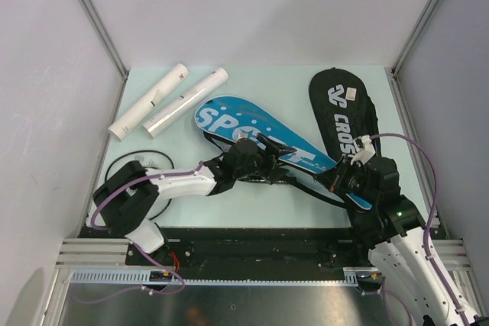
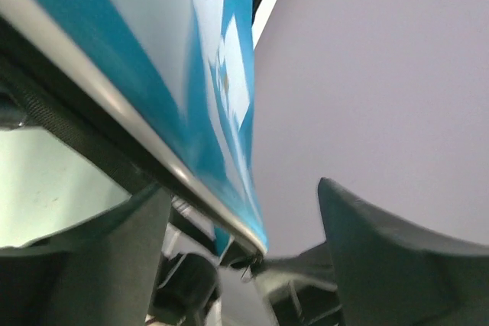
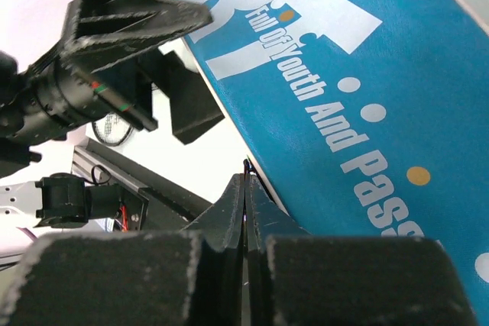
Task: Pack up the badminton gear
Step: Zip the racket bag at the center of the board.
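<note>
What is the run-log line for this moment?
left gripper: open, around blue bag edge | right gripper: shut at bag edge | white tubes: lying outside bag

A high camera behind the arms looks down on the table (image 1: 267,85), both wrist cameras tight against the blue bag (image 1: 229,118) all views share.

White arm links (image 1: 183,182), black joints (image 1: 126,196), purple cables (image 1: 432,188), green light (image 1: 398,214)
</note>
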Motion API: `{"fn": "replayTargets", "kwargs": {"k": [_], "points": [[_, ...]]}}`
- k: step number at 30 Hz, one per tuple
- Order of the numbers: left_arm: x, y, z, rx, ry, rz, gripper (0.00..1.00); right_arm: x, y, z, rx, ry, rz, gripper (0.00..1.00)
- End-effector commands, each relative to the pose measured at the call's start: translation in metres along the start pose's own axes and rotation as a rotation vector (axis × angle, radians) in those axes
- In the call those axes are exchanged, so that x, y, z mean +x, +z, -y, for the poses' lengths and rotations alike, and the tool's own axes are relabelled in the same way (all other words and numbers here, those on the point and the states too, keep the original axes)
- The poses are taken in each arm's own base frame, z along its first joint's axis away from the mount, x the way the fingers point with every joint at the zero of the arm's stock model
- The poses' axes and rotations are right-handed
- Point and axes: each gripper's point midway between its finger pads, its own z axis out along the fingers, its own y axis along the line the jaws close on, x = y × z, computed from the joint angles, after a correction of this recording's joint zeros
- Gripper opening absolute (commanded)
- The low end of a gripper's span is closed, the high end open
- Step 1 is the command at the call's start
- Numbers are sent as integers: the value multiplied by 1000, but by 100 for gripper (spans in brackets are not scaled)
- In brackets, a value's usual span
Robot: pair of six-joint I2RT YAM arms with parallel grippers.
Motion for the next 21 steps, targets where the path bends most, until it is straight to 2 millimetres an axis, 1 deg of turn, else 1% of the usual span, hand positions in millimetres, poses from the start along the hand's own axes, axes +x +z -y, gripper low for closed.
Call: {"fn": "replayTargets", "kwargs": {"k": [1, 2, 3, 4, 5, 6, 7, 8, 9, 10, 11, 12, 13, 14, 15, 16, 17, 18, 19, 20, 21], "points": [[-15, 15, 32, 107, -49, 48, 66, -23, -19, -29, -80, -54, 89, 0], [-19, 14, 39, 123, -28, 60, 56, -22, -21, -28, -77, -59, 91, 0], [-29, 13, 44, 138, -21, 95, 47, -22, -23, -28, -74, -59, 92, 0], [-35, 11, 47, 147, 10, 115, 29, -22, -25, -29, -75, -64, 96, 0], [-38, 9, 54, 162, 33, 123, 19, -23, -29, -31, -83, -78, 105, 0], [-45, 2, 68, 197, 51, 146, 7, -24, -31, -33, -85, -86, 110, 0], [-50, -1, 72, 202, 84, 170, 0, -25, -36, -36, -90, -94, 111, 0], [-53, -5, 86, 226, 96, 189, 0, -25, -39, -37, -87, -102, 116, 0], [-65, -9, 89, 207, 103, 219, 0, -23, -42, -36, -80, -104, 109, 0], [-69, -12, 96, 205, 145, 233, 0, -24, -45, -38, -82, -109, 115, 0], [-72, -16, 118, 231, 162, 247, 0, -26, -50, -40, -85, -114, 125, 0], [-82, -19, 126, 233, 170, 273, 0, -27, -55, -43, -91, -122, 138, 0], [-88, -20, 129, 221, 196, 292, 0, -26, -58, -40, -75, -119, 140, 0], [-88, -25, 150, 257, 211, 295, 0, -29, -63, -43, -76, -124, 156, 0], [-95, -29, 161, 272, 223, 313, 0, -27, -68, -41, -61, -121, 160, 0], [-100, -30, 162, 246, 241, 336, 0, -30, -71, -37, -35, -120, 186, 0], [-101, -37, 179, 273, 254, 351, 0, -35, -77, -38, -26, -119, 211, 0], [-107, -39, 180, 252, 263, 367, 0, -34, -80, -34, 0, -109, 217, 0], [-110, -44, 185, 250, 287, 381, 0, -40, -86, -29, 36, -97, 265, 0], [-111, -50, 195, 266, 301, 391, 0, -43, -90, -26, 56, -94, 286, 0], [-116, -54, 198, 270, 307, 406, 0, -46, -97, -23, 79, -88, 311, 0]]}}
